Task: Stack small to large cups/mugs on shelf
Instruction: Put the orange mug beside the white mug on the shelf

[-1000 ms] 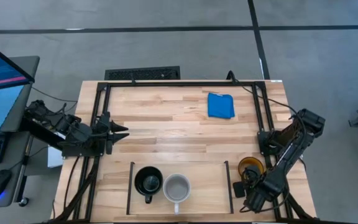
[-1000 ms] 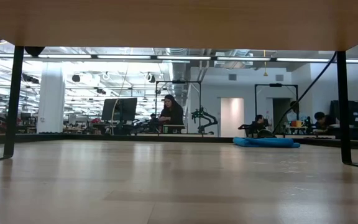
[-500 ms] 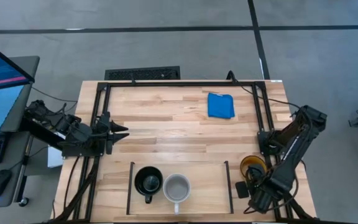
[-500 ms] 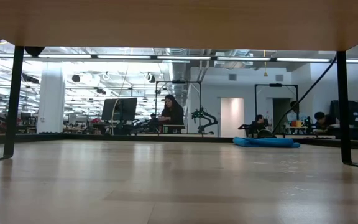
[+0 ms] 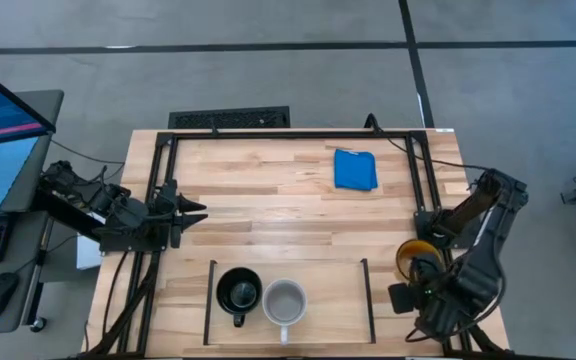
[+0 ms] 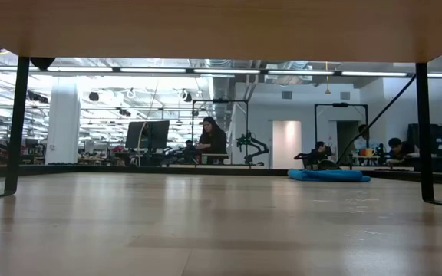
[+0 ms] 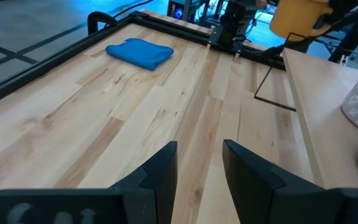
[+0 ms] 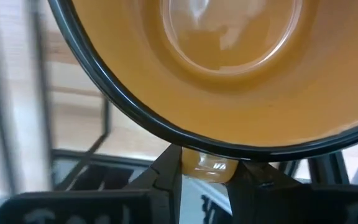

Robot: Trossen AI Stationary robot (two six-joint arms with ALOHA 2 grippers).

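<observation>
A small black mug [image 5: 238, 293] and a pale grey-white mug [image 5: 285, 302] stand side by side on the light wood shelf [image 5: 333, 295], between its two thin black bars near the table's near edge. My right gripper [image 5: 418, 278] is shut on the yellow-orange mug [image 5: 413, 256] just right of the shelf's right bar. The mug also shows in the left wrist view [image 7: 300, 17], up off the table. My left gripper [image 5: 196, 212] is open and empty at the table's left side. My right gripper pinches the yellow-orange mug's handle [image 8: 207, 167] between its two fingers. The mug's open mouth [image 8: 229, 74] faces back along the fingers toward the wrist. The mug is lifted clear of the table.
A blue folded cloth [image 5: 355, 169] lies at the far right of the table. A black metal frame [image 5: 288, 133] runs around the table's far and side edges. The shelf has bare room to the right of the grey-white mug.
My right gripper has risen with the yellow-orange mug and shifted a little toward the table's right edge. The mug has come up off the table and stays in the fingers.
</observation>
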